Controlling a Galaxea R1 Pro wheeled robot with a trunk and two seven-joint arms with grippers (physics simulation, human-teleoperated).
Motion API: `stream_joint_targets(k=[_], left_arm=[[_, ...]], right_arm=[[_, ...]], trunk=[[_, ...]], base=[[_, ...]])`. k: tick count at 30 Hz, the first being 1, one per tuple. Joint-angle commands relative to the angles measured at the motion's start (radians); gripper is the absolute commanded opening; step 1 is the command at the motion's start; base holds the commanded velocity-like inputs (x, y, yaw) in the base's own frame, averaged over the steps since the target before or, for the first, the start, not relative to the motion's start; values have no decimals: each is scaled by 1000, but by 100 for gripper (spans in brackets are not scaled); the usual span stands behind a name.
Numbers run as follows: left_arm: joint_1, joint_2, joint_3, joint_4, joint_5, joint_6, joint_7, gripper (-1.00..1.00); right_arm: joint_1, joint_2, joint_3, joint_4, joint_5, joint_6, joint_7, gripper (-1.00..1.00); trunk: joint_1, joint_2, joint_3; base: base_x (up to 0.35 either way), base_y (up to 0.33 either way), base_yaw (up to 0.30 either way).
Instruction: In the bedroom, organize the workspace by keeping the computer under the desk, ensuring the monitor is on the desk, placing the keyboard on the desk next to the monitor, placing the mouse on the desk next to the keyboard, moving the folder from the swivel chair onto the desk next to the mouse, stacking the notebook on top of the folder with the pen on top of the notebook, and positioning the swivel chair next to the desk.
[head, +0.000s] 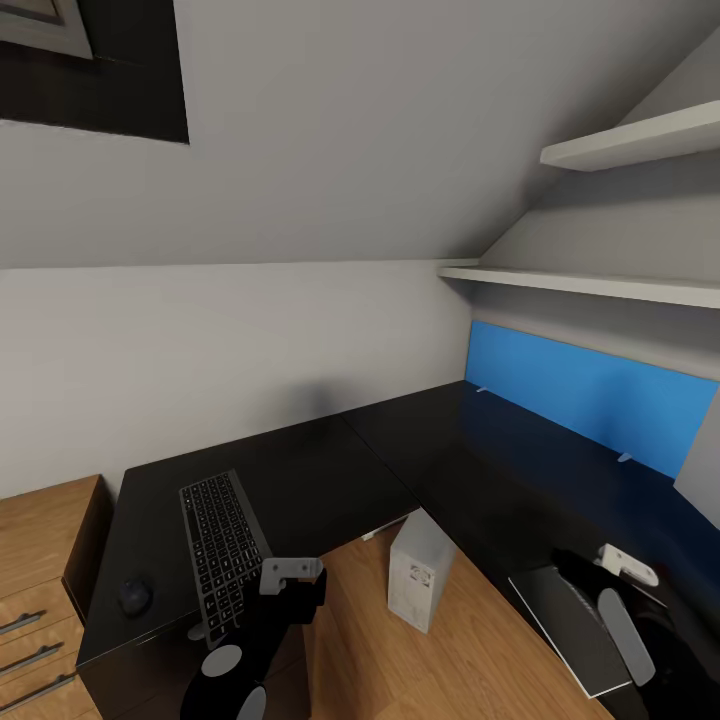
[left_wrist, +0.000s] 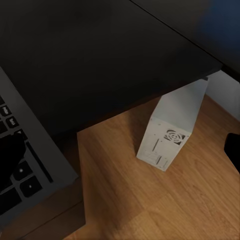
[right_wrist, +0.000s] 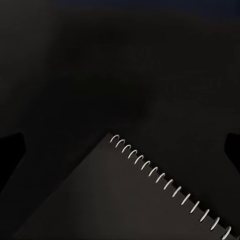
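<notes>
The black desk (head: 330, 470) forms an L along two walls. On its left wing lie the keyboard (head: 222, 545) and, further left, the mouse (head: 135, 596). My left gripper (head: 290, 598) hangs open over the keyboard's near end (left_wrist: 22, 172), one fingertip (left_wrist: 10, 156) above the keys. The white computer (head: 420, 570) stands on the floor at the desk's inner corner (left_wrist: 172, 131). On the right wing rests the dark spiral-bound notebook (head: 572, 625). My right gripper (head: 582, 575) hovers open above its corner (right_wrist: 125, 200). The monitor, folder, pen and swivel chair are out of view.
A light wooden drawer cabinet (head: 40, 560) stands against the desk's left end. A blue wall panel (head: 590, 395) runs behind the right wing, with white shelves (head: 600, 285) above it. Wood floor (head: 430, 670) lies between the two wings.
</notes>
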Motion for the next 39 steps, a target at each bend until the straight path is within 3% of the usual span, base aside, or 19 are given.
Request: stream_joint_targets(k=[1, 5, 13, 39], left_arm=[[-1, 0, -2, -2, 11, 3, 10, 100], [-1, -1, -13, -6, 11, 3, 10, 100], [-1, -5, -50, -9, 11, 2, 10, 100], [-1, -6, -55, -9, 11, 2, 13, 100]], right_arm=[[-1, -4, 1, 1, -20, 4, -3, 100], [-2, -15, 0, 8, -58, 4, 7, 100], [-2, -25, -20, 11, -72, 4, 10, 100], [-2, -31, -50, 24, -81, 14, 9, 100]], trunk=[[0, -1, -1], [0, -1, -1], [23, -43, -20], [123, -225, -102]], base=[[0, 0, 0], [0, 0, 0], [0, 0, 0], [0, 0, 0]])
